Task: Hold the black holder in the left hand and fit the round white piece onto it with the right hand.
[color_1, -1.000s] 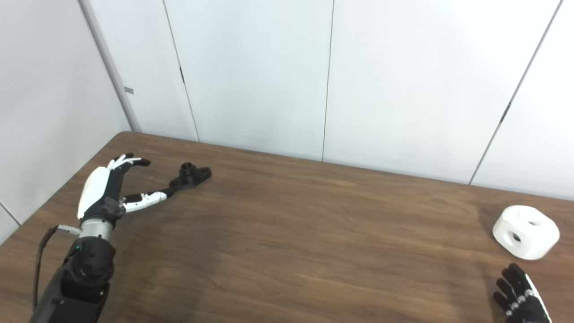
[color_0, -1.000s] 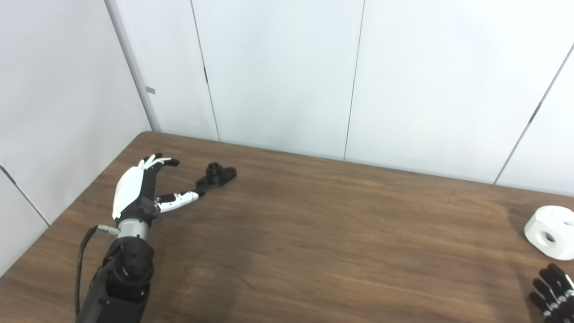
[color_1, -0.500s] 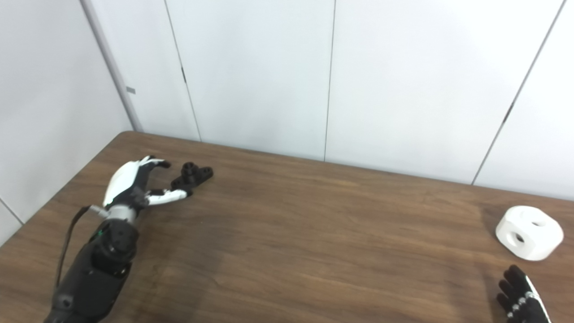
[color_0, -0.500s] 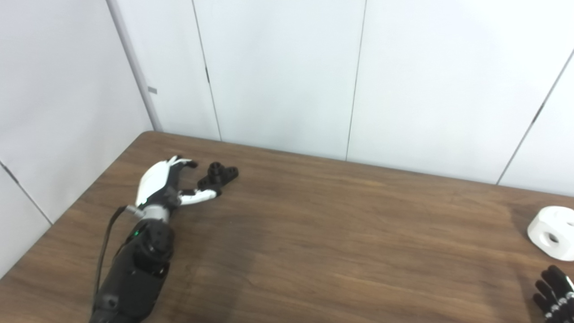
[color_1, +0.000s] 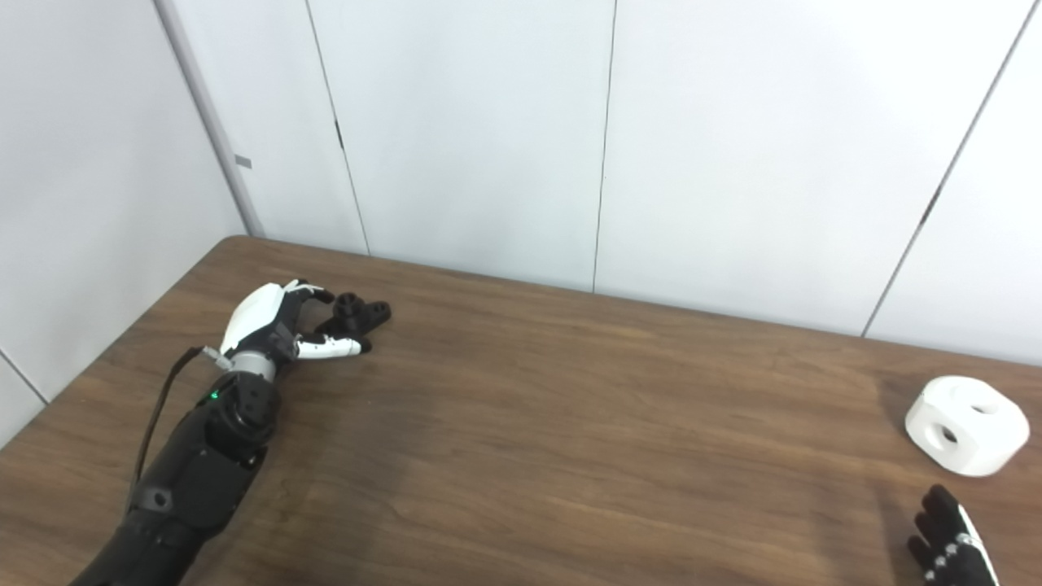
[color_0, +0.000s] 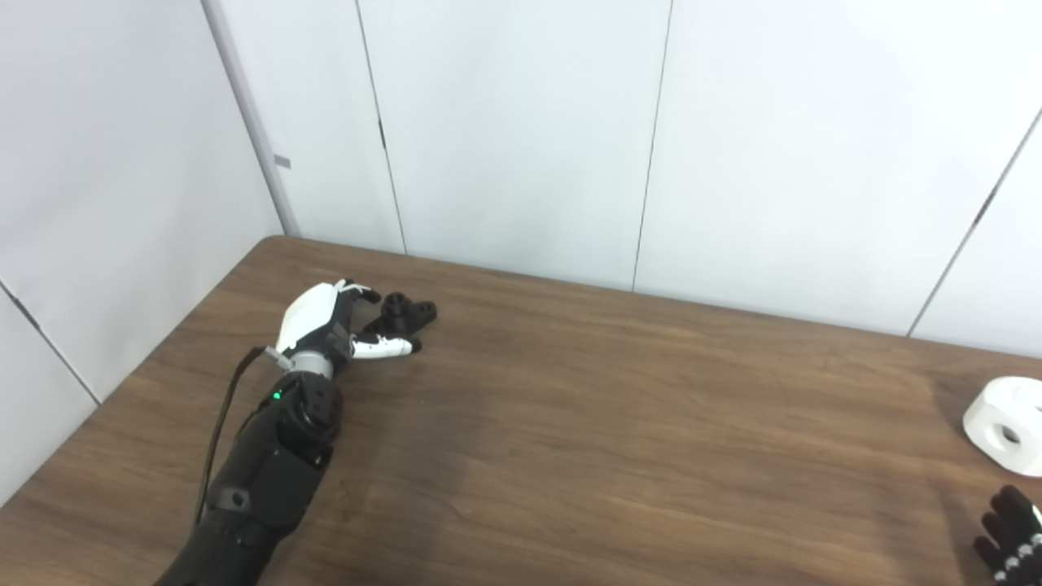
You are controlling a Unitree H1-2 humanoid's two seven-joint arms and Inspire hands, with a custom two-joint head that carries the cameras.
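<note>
The black holder lies flat on the table near its far left corner. The left hand is spread around it, fingers behind it and thumb in front, not squeezing it. The round white piece sits near the right edge. The right hand shows by the near right corner, fingers apart, holding nothing

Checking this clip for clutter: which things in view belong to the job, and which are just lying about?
Job:
black holder, at the open left hand
round white piece, on the table's right side
right hand, partly out of frame

Just there:
table
nothing loose lying about
</note>
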